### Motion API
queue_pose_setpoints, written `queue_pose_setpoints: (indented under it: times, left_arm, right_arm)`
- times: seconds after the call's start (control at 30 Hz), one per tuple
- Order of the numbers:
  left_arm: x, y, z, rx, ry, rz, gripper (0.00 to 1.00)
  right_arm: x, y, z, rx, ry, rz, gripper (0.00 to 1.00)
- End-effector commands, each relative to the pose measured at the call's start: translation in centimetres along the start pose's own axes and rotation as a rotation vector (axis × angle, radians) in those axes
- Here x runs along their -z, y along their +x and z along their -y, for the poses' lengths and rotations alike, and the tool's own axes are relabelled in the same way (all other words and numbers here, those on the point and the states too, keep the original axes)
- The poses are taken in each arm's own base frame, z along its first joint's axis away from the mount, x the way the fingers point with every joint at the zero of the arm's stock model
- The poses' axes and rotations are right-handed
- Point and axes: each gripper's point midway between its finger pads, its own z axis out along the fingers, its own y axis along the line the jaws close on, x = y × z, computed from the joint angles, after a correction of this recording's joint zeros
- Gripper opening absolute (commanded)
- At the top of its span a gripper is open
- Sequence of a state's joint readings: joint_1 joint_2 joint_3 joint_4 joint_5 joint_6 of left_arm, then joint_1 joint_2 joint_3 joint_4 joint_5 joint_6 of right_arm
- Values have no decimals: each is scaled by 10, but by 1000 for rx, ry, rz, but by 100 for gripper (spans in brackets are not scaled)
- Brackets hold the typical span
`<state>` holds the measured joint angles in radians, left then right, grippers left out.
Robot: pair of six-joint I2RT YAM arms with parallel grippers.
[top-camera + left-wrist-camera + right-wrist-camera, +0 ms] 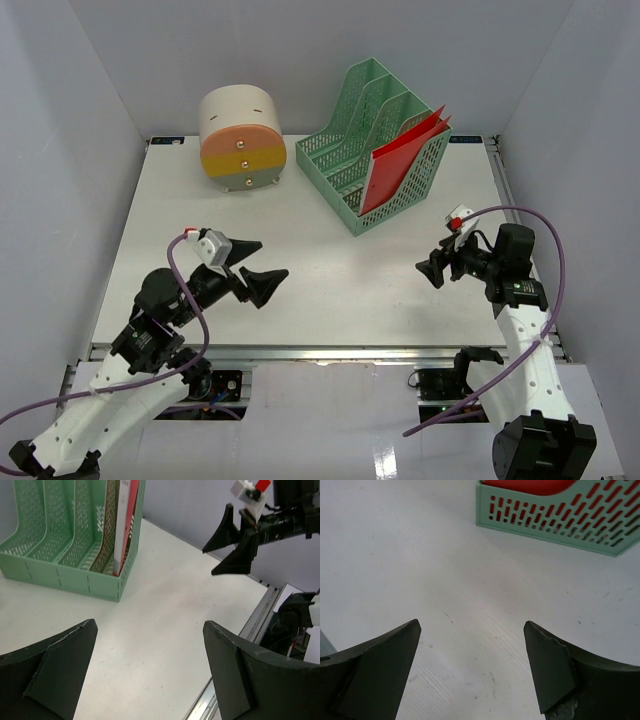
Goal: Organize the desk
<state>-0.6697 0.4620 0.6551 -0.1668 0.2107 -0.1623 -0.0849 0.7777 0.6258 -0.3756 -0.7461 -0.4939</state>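
The left gripper (264,264) has its jaws spread wide with nothing between them, above the near left part of the desk (340,300). The right gripper (433,262) also stands open and empty over the desk's near right side, and the two face each other across bare white tabletop. Farther back, a green mesh file rack (345,165) stands right of centre, with red folders (400,160) upright in its end slot nearest the right arm. A round beige drawer box (242,138) sits at the far edge, left of the rack.
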Motion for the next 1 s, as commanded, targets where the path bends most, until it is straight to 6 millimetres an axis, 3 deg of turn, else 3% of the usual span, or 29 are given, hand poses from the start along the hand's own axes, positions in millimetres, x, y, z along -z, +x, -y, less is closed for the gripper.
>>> queue_pose_setpoints:
  times: [0.0, 0.23, 0.53, 0.97]
  left_arm:
    - [12, 60, -17, 34, -82, -173, 98]
    - [11, 62, -23, -6, -102, -172, 98]
    - [4, 75, -18, 0, -60, -241, 98]
    - [20, 52, -25, -8, -129, -132, 98]
  right_arm:
    - [0, 3, 34, -134, 203, -1, 90]
    - [17, -1, 69, -173, 458, 57, 90]
    - [17, 2, 73, -189, 482, 45, 90]
    - [27, -1, 81, -194, 555, 58, 90]
